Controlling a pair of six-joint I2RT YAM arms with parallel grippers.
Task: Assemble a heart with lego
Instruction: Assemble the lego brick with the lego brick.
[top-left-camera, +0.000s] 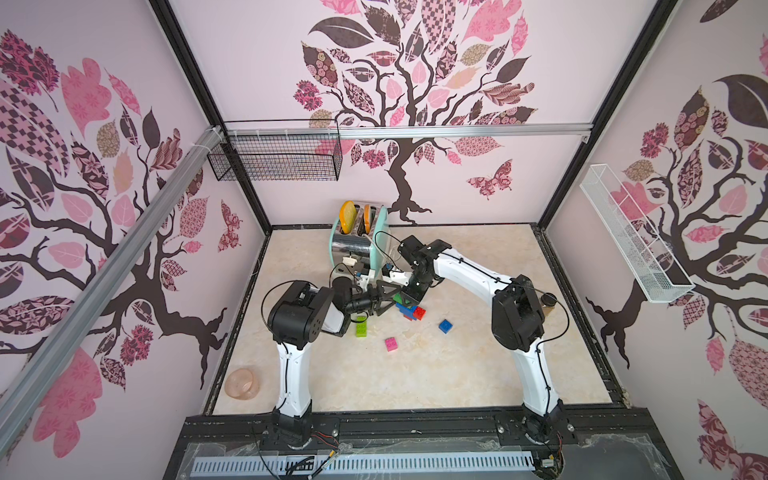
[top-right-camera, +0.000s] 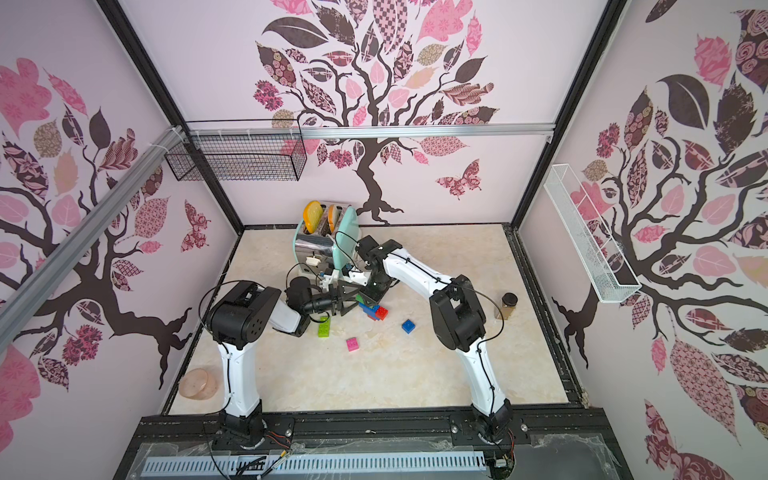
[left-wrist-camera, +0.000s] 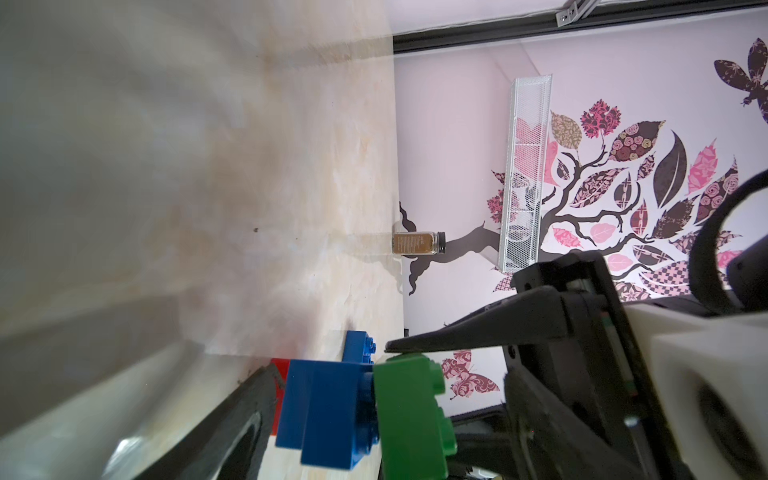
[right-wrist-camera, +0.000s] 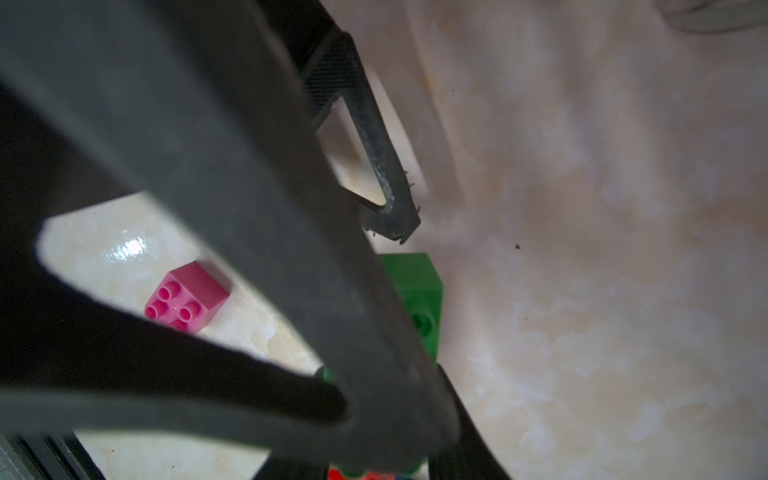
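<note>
Step in hand: seating the green brick on the half-built heart, centre of both top views. The right gripper pinches the green brick tight; it sits against the blue bricks of the stack. The left gripper is spread wide beside the stack, clamping nothing as far as I can tell.

Next move, my guess: left braces the stack, right presses until the studs lock.

Loose on the table, below centre: lime brick, pink brick, small blue brick.

Hidden: the arms cover most of the heart from above, so I can't tell whether green is fully seated. The right wrist view is mostly blocked by blurred fingers.
</note>
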